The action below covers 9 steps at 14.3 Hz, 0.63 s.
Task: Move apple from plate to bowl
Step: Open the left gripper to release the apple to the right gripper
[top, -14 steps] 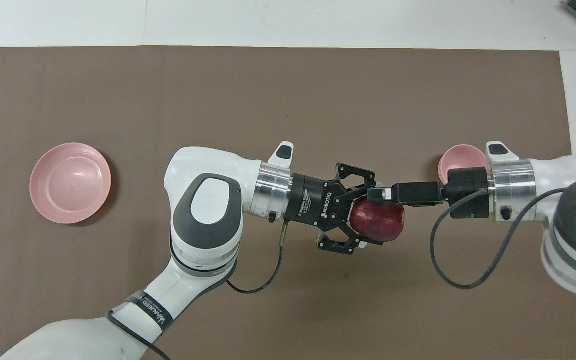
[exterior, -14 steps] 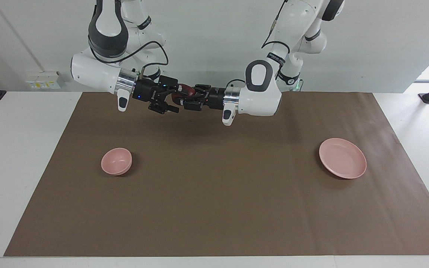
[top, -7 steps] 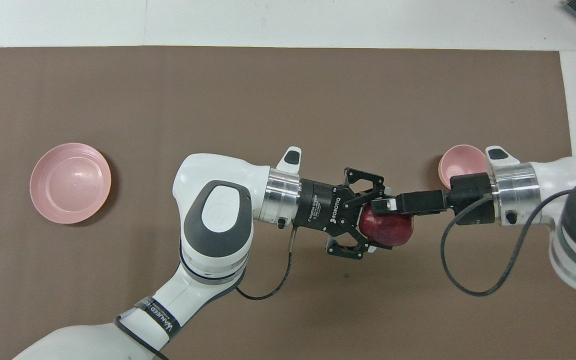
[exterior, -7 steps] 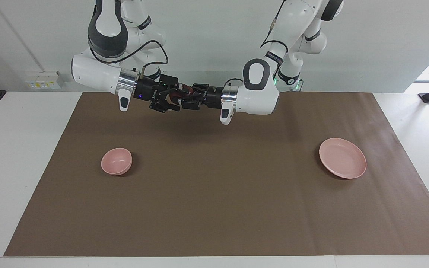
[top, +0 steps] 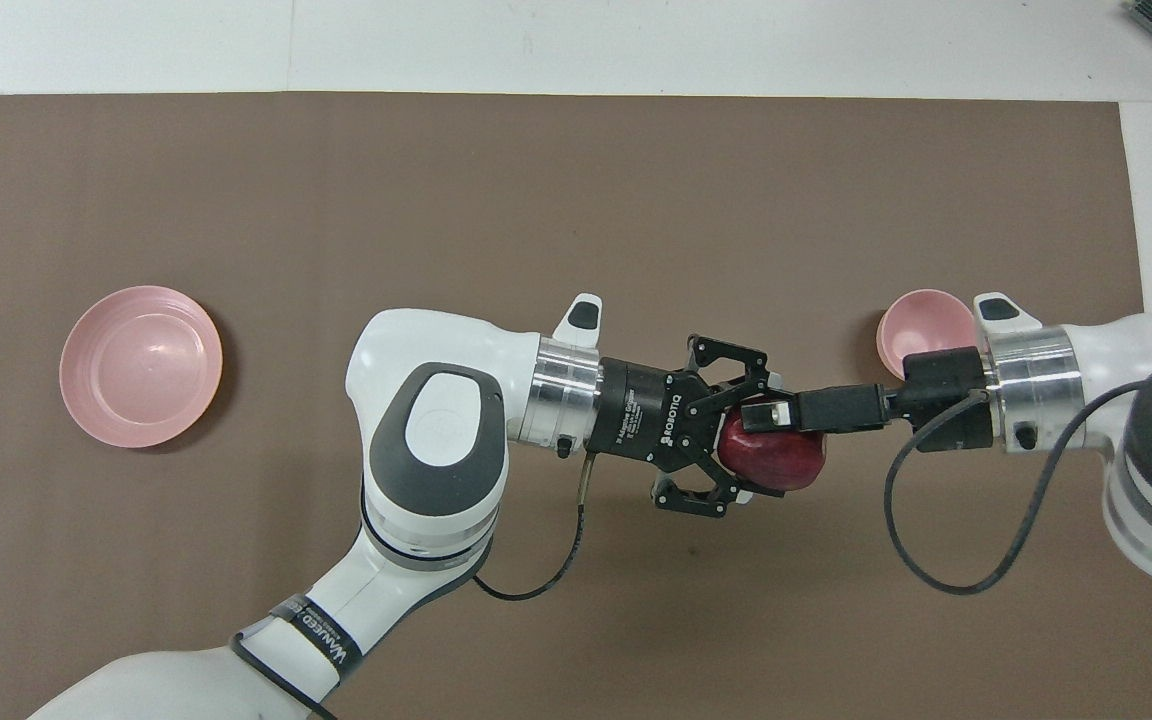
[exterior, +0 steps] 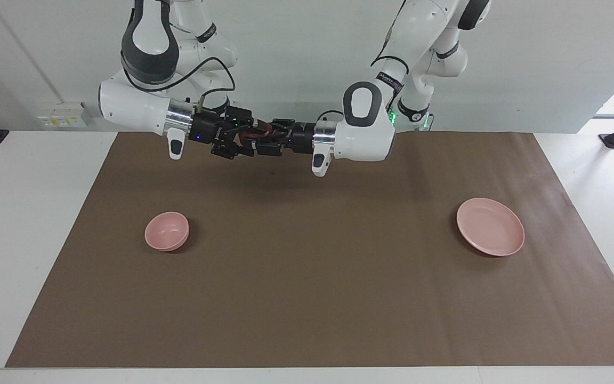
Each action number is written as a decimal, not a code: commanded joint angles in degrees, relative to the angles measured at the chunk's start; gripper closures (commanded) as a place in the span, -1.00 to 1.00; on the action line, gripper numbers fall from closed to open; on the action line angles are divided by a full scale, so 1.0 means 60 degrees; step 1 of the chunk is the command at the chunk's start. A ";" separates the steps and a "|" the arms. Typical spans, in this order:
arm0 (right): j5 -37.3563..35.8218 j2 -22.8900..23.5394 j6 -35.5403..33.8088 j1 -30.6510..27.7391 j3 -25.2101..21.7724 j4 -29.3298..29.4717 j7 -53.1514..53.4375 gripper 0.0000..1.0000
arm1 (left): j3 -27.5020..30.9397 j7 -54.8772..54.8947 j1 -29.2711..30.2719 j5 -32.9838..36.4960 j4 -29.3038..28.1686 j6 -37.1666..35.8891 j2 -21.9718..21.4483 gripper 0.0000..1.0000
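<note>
The wide, shallow pale pink plate (top: 141, 365) lies bare, because the left gripper (top: 736, 440) has the small dark red apple (top: 781, 462) clamped in mid-air over the brown mat (top: 576, 200). The right gripper (top: 771, 430) meets it there, apparently for a handover toward the small, deep pink bowl (top: 921, 325). I cannot tell whether it has clamped on yet.

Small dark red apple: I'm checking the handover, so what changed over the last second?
The left gripper, shut on the small dark red apple, held it almost still, while the right gripper began to close on it. The small deep pink bowl and the wide pink plate stayed put, both empty.
</note>
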 commanded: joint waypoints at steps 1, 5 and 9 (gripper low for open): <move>-0.0210 -0.0075 -0.0090 -0.0096 0.0052 -0.0073 -0.0001 0.94 | 0.0063 -0.0082 -0.0114 -0.0238 -0.0110 0.0197 -0.0217 1.00; -0.0210 -0.0017 -0.0075 -0.0081 0.0052 0.0015 0.0161 1.00 | 0.0019 -0.0082 -0.0114 -0.0238 -0.0081 0.0269 -0.0217 -0.99; -0.0356 0.0071 -0.0075 -0.0096 0.0052 0.0176 0.0219 1.00 | 0.0033 -0.0126 -0.0100 -0.0209 -0.0066 0.0329 -0.0231 -1.00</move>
